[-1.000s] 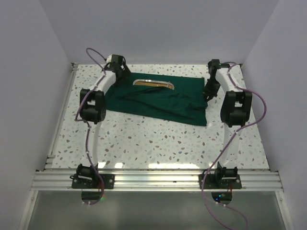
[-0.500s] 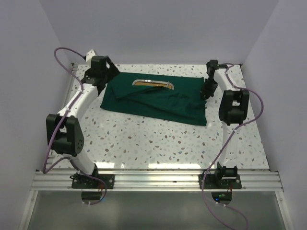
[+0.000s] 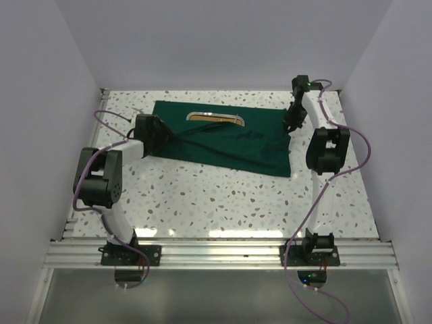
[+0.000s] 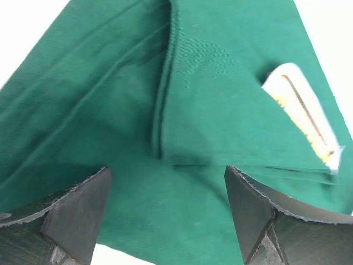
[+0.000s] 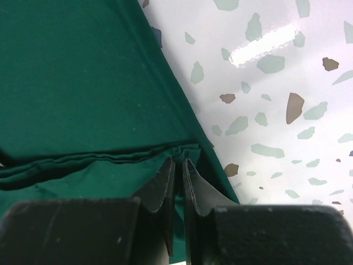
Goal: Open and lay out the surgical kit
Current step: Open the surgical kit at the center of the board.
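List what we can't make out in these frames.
- Instruments: not visible in any view; the cloth wrap covers all but a strip of the tray.
- Tray contents, left wrist view: the exposed corner is blurred and glared out.
- Right tool grip, top view: too small, arm in the way.

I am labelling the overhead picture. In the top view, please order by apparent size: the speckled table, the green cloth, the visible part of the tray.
Largest: speckled table.
Then: green cloth, lying on its far half.
Smallest: tray, of which only a narrow strip shows from the cloth.
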Tool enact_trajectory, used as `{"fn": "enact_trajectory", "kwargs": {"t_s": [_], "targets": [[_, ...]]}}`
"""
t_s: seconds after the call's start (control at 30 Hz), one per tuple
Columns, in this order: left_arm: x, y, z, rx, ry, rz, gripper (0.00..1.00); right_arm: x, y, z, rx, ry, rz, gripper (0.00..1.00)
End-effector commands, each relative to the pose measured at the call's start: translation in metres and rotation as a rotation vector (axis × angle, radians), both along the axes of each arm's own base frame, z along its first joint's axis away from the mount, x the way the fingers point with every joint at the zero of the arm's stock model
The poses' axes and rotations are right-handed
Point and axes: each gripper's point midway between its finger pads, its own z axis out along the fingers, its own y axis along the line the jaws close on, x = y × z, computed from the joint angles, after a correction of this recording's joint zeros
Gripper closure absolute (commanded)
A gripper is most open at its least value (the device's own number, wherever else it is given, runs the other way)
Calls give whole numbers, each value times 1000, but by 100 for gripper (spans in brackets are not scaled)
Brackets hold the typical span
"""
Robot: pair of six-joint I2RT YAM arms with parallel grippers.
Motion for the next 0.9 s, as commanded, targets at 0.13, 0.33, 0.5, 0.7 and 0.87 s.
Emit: {"fn": "enact_trajectory", "kwargs": {"t_s": [0.13,0.33,0.5,0.7,0.87], "targets": [[28,-10,18,-109,-131,19,16,-12,-7,18,-46,4,-2,100],[42,-10,22,-118,-147,26,23,-14,-7,14,-43,11,-9,100],[54,-12,18,-118,-142,27,28,-14,-7,14,-46,9,-10,100],[71,-13,27,-115,-161,26,34,-14,-9,8,-52,21,-9,100],[81,-14,42,-104,-187,12,46,-12,-8,3,-54,26,-8,100]]}}
